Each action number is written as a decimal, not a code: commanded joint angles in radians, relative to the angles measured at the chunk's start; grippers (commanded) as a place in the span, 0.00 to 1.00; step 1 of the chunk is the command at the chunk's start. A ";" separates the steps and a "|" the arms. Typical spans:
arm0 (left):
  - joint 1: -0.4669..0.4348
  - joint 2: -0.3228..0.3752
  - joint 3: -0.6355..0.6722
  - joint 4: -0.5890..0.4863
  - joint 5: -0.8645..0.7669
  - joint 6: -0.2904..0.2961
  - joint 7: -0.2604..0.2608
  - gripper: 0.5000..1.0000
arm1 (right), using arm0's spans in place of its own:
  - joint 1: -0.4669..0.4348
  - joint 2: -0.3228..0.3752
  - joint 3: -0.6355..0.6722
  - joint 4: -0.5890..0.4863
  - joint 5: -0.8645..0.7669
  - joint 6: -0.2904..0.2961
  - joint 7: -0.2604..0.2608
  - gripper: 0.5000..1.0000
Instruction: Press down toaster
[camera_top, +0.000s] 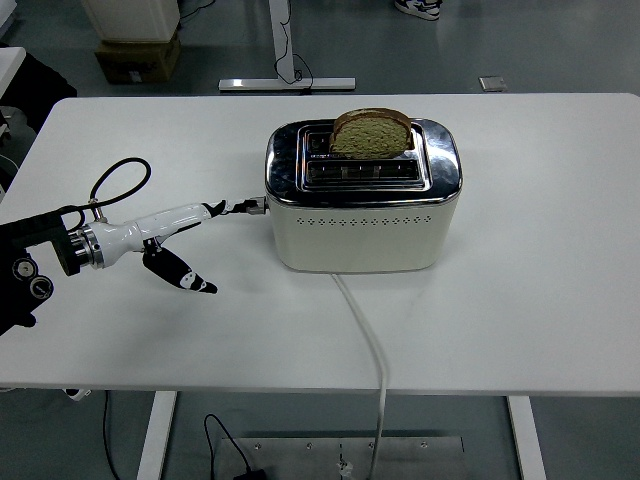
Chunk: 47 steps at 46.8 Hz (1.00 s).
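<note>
A white cord runs from the table's near edge up to the toaster. The left hand reaches in with fingers spread, holding nothing: one fingertip touches the lever on the toaster's side, another points down toward the table. Beyond, bread sits in the far slot.

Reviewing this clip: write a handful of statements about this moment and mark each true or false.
1. A bread slice stands in the toaster's far slot. True.
2. The left hand's fingers reach the lever on the toaster's left end. True.
3. The right hand rests on the toaster. False: no right hand is in view.
4. The toaster's cord runs toward the table's far edge. False: it runs off the near edge.
5. Both slots hold bread. False: the near slot is empty.
</note>
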 joint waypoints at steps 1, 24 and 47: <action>0.000 -0.002 0.005 0.002 0.000 0.005 0.001 1.00 | 0.000 0.000 0.000 -0.001 0.000 0.000 0.000 1.00; 0.006 -0.030 0.022 0.043 0.000 0.007 0.003 1.00 | 0.000 0.000 0.000 -0.001 0.000 0.000 0.000 1.00; 0.009 -0.042 0.049 0.063 -0.006 0.039 0.003 1.00 | 0.000 0.000 0.000 -0.001 0.000 0.000 0.000 1.00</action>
